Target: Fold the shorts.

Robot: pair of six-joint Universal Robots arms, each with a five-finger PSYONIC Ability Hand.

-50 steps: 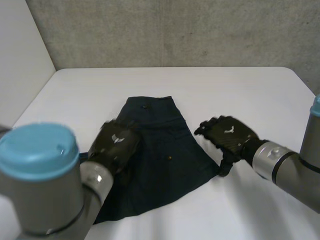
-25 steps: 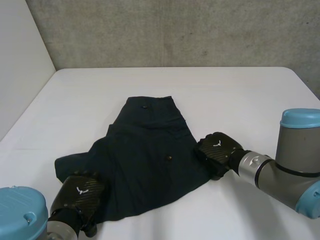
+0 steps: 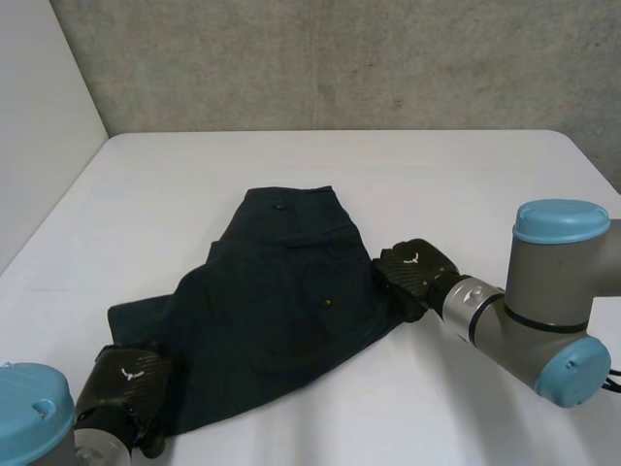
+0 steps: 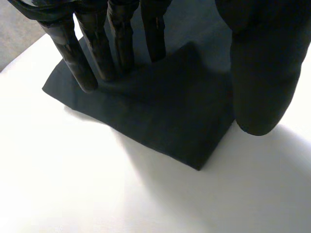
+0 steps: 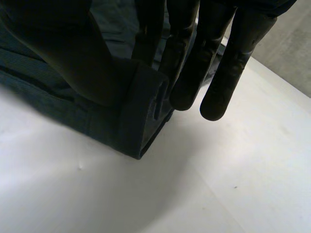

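Dark navy shorts (image 3: 281, 311) lie spread on the white table (image 3: 437, 184), with the waistband end far from me and a leg reaching toward the near left. My left hand (image 3: 124, 386) is at the near left corner of the shorts. In the left wrist view its straight fingers (image 4: 97, 48) rest on the cloth (image 4: 170, 116) and the thumb (image 4: 262, 73) stands apart beside the corner. At the right edge of the shorts, my right hand (image 3: 412, 274) pinches a thick hemmed corner (image 5: 131, 126) between its thumb (image 5: 73, 53) and straight fingers (image 5: 189, 63).
A grey concrete wall (image 3: 340, 58) rises behind the table. A pale wall (image 3: 39, 126) borders the table's left side. Bare white tabletop surrounds the shorts on all sides.
My left hand has pulled back from the middle of the shorts to their near left corner. My right hand has come down at the right edge and closed on the cloth.
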